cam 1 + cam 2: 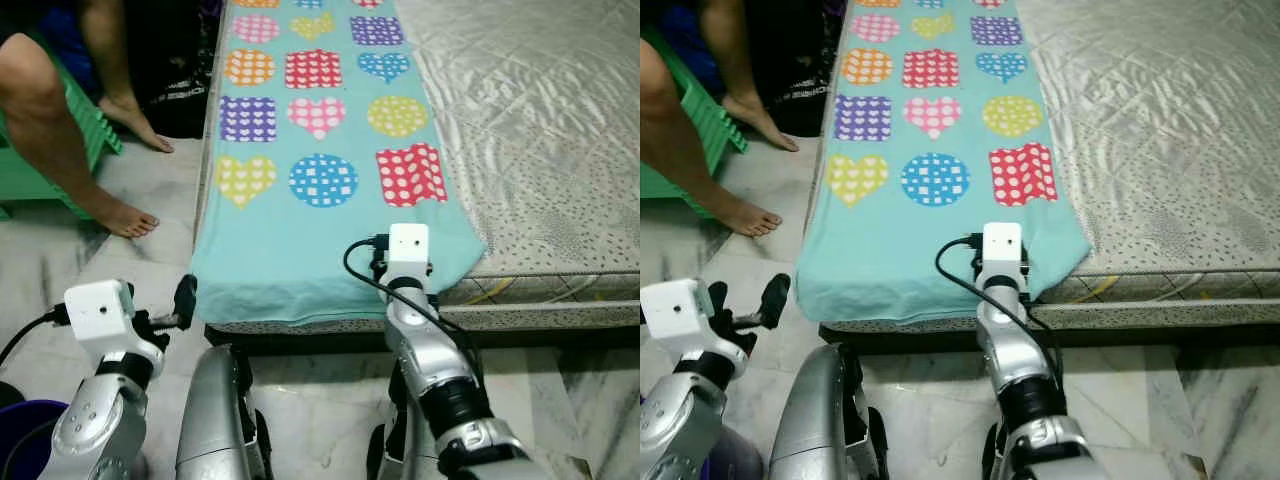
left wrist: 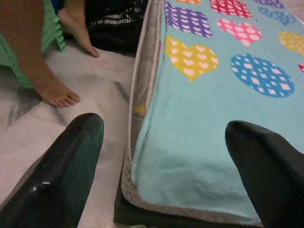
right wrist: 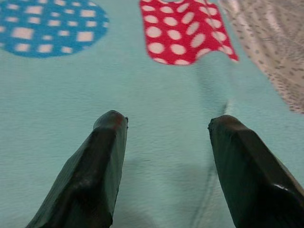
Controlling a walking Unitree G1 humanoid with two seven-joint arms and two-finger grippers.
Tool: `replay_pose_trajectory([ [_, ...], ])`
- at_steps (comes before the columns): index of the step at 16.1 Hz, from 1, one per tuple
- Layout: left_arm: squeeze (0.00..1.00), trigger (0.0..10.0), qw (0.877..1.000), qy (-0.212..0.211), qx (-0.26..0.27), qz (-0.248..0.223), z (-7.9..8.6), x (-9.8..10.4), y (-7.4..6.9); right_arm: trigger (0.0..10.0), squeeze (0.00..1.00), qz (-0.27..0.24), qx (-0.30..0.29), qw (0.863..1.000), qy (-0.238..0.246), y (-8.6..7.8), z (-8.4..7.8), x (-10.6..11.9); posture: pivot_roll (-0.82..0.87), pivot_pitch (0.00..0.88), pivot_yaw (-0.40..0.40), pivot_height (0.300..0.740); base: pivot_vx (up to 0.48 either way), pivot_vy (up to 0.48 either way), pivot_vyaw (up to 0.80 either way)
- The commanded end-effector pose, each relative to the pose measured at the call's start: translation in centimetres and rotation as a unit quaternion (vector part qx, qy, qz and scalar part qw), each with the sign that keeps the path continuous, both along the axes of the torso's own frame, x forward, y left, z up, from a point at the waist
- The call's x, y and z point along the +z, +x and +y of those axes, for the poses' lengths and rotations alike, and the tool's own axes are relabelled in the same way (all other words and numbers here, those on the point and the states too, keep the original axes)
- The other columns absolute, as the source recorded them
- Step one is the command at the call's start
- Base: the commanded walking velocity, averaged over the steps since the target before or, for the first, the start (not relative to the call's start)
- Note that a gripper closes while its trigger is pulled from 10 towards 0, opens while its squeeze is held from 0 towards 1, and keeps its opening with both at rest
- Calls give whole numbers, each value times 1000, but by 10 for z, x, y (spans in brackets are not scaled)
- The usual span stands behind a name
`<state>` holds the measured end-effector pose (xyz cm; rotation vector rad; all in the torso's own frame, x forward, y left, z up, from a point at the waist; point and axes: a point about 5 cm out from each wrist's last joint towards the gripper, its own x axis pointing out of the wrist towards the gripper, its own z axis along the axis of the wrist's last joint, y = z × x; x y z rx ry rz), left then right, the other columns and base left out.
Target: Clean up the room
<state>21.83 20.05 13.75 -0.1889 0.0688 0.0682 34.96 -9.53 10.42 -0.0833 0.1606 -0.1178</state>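
Both grippers spread at the near edge of the teal blanket.

Your right gripper (image 3: 164, 137) sits over the teal patterned blanket (image 1: 310, 240), fingers parted, just short of the red polka-dot patch (image 3: 183, 33). Your left gripper (image 2: 164, 142) is also spread, straddling the blanket's near left corner where it hangs over the mattress (image 1: 540, 130) edge. The blanket lies flat along the mattress's left side. A person's bare feet (image 1: 125, 220) rest on the marble floor (image 1: 160, 185) beside a green stool (image 1: 60, 140).
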Motion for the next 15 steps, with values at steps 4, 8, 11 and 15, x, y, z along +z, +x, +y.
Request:
replay_pose_trajectory([
  [4, 0, 10000, 1000, -18, -14, 10, -4, 1, -15, 10000, 0, -3, -15, 1000, -16, 11, -11, 1, 142, 334, -24, 556, 0, 0, 0],
  [8, 0, 10000, 999, -24, -18, 20, -9, 2, -26, 10000, 0, 6, -24, 999, -37, 9, -18, -8, 154, 353, -30, 556, 0, 0, 0],
  [11, 0, 10000, 999, -29, -22, 29, -13, 0, -31, 7529, 0, 6, -61, 997, -54, 16, -36, -4, 160, 360, -28, 556, 0, 0, 0],
  [15, 0, 10000, 999, -28, -22, 31, -12, 0, -29, 4941, 0, 5, -85, 994, -66, 20, -55, -1, 151, 355, -29, 556, 0, 0, 0],
])
